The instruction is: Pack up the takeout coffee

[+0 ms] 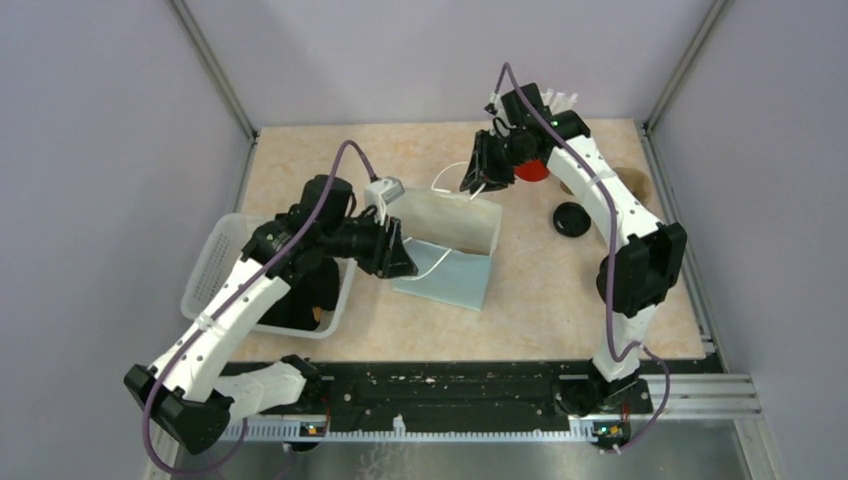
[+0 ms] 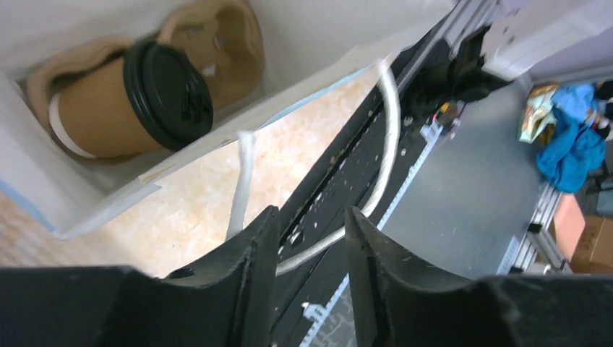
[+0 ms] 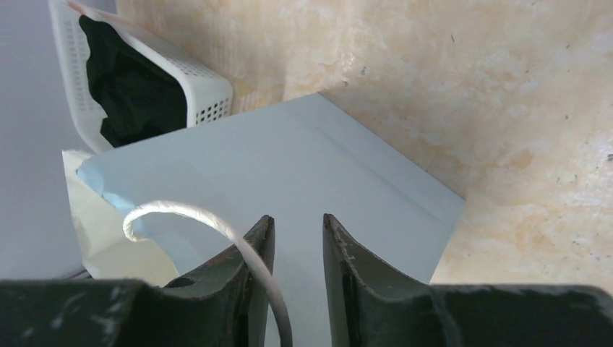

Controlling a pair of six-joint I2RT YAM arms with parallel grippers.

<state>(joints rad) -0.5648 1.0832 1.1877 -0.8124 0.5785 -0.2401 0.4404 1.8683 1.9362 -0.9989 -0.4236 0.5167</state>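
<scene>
The pale blue bag (image 1: pixel 455 275) stands upright mid-table. In the left wrist view its open mouth (image 2: pixel 87 202) shows one kraft coffee cup with a black lid (image 2: pixel 137 97), lying in a brown pulp carrier (image 2: pixel 217 43). My left gripper (image 1: pixel 403 260) is at the bag's near mouth, open (image 2: pixel 313 213), with a white rope handle (image 2: pixel 387 144) running through the gap unpinched. My right gripper (image 1: pixel 478 180) hovers over the bag's far side (image 3: pixel 289 166), open (image 3: pixel 297 218). The other rope handle (image 3: pixel 181 210) lies against its left finger.
A loose black lid (image 1: pixel 571 219) lies right of the bag. A brown cup (image 1: pixel 637 182) shows partly behind the right arm. The red cup (image 1: pixel 533 170) is mostly hidden by the right wrist. A white basket (image 1: pixel 215 260) holding dark cloth stands at the left and also shows in the right wrist view (image 3: pixel 209 90).
</scene>
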